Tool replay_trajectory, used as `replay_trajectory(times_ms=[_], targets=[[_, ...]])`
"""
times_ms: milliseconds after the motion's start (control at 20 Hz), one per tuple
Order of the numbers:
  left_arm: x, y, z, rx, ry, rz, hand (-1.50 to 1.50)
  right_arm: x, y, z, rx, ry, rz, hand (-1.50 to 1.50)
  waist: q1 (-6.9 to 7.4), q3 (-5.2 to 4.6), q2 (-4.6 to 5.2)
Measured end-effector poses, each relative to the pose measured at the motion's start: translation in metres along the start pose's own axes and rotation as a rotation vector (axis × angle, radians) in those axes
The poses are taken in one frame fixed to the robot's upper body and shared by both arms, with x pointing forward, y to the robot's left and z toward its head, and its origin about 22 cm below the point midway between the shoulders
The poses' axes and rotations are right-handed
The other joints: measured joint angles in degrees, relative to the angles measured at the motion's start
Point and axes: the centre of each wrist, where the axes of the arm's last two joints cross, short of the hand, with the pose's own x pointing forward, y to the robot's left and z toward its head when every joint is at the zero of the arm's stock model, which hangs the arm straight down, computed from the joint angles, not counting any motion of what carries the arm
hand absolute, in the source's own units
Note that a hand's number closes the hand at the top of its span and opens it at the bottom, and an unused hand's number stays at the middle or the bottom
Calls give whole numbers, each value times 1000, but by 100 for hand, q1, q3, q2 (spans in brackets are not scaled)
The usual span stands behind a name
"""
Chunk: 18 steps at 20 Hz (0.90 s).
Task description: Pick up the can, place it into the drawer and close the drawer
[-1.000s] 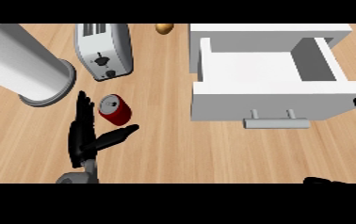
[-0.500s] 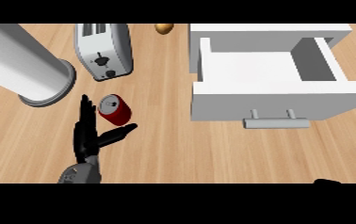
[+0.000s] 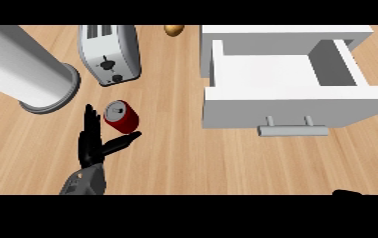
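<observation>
A red can (image 3: 122,116) with a silver top stands on the wooden counter, left of centre. My left hand (image 3: 91,144) is open right beside it: straight fingers run up the can's left side and the thumb points out below the can, without curling round it. The white drawer (image 3: 284,109) stands pulled open at the right, its inside bare, with a grey handle (image 3: 292,130) on its front. Only a dark sliver of my right hand (image 3: 353,193) shows at the lower right edge, and its fingers are hidden.
A silver toaster (image 3: 111,54) stands behind the can. A large grey cylinder (image 3: 35,79) rises at the far left. A small brown object (image 3: 173,29) lies at the back, near the drawer cabinet's corner.
My left hand has crept slightly forward toward the can, staying open. The can and drawer have not moved.
</observation>
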Motion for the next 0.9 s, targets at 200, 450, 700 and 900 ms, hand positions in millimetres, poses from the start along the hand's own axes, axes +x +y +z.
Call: replay_trajectory(times_ms=[200, 450, 700, 900], targets=[[-4, -2, -12, -13, -5, 1, -150, 1, -3, -1, 3, 2, -7, -150, -9, 0, 3], [2, -10, -26, -52, -25, 9, -150, 8, -3, -4, 3, -3, 7, -150, -17, -2, 6], [3, -15, -34, -134, -24, 30, 150, 10, 4, -4, 6, -5, 6, -150, -41, -2, 16], [7, -22, -39, -186, -34, 67, 150, 9, 6, -5, 7, -13, 4, -150, -51, -1, 19]])
